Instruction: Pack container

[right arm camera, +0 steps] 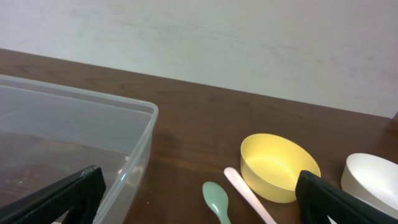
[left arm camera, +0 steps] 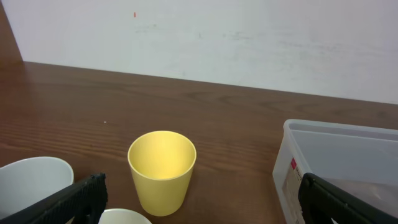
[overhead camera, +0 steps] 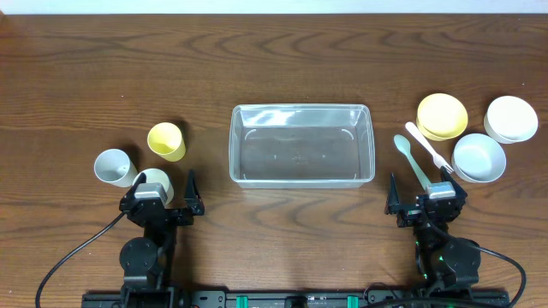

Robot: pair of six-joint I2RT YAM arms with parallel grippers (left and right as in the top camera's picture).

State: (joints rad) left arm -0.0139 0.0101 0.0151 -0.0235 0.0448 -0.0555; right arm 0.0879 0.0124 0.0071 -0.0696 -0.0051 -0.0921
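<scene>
The left end effector (overhead camera: pixel 164 186) and right end effector (overhead camera: pixel 424 190) are being held open and empty, so the yellow cup (overhead camera: pixel 166 141), left of centre, is probably best being pinched by its rim for the container (overhead camera: pixel 300 109).

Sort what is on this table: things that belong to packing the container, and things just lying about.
For the job:
container; probably to go in it: yellow cup, white cup, pale cup, yellow bowl, far white bowl, near white bowl, green spoon, pale fork.

Lying about:
nothing that I can see.
</scene>
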